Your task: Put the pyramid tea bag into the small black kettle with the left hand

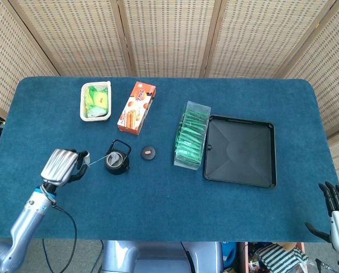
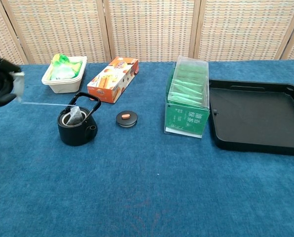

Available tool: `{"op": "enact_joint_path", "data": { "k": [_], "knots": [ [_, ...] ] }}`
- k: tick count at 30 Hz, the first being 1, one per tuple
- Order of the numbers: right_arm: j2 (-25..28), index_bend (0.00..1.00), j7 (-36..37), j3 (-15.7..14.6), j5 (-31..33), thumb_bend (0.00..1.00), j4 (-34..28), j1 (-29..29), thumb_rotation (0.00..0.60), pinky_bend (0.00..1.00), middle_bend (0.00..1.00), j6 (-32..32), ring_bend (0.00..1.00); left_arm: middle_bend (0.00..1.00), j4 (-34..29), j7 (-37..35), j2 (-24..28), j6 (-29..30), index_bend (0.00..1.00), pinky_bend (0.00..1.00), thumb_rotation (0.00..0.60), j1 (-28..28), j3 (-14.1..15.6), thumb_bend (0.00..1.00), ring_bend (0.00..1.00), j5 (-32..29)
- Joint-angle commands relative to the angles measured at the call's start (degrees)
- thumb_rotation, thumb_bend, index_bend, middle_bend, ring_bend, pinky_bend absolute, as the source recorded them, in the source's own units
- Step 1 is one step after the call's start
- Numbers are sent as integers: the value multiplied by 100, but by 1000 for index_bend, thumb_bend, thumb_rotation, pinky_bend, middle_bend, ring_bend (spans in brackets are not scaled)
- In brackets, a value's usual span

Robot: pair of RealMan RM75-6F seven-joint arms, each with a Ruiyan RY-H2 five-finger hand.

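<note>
The small black kettle (image 1: pixel 117 161) (image 2: pixel 77 128) stands lidless on the blue table, left of centre. The pyramid tea bag (image 2: pixel 76 115) sits inside its mouth, under the raised handle. A thin string runs from the bag out to the left, nearly level, to a white paper tag (image 2: pixel 18 85). My left hand (image 1: pixel 61 166) (image 2: pixel 1 85) pinches that tag, well left of the kettle and lower than before. My right hand (image 1: pixel 337 208) hangs off the table's near right corner, fingers spread, holding nothing.
The kettle's lid (image 1: pixel 149 152) (image 2: pixel 127 118) lies just right of the kettle. Behind are a white tub of green packets (image 1: pixel 95 101) and an orange biscuit box (image 1: pixel 137 107). A clear box of green tea sachets (image 1: pixel 191 134) and a black tray (image 1: pixel 264 176) stand to the right.
</note>
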Motion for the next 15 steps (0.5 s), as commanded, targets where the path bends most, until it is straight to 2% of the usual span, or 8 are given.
{"op": "enact_joint_path", "data": {
  "k": [1,7,11,15],
  "knots": [
    [-2,107,-2,1,0,19,-1,6,600,64,150,-9,0,688,-119,170,106,-19,704,632,600,78,115,512,575,-24],
    [-2,107,-4,3,4,19,-1,5,600,64,150,-1,0,661,-286,412,196,-168,547,632,600,119,241,506,557,-126],
    [0,107,-5,3,10,19,-1,-2,600,64,150,6,0,652,-325,516,199,-195,455,632,600,120,251,370,551,-161],
    [-4,107,4,3,26,19,5,-6,600,64,150,1,0,648,-357,594,180,-181,423,632,600,125,230,283,549,-182]
  ]
}}
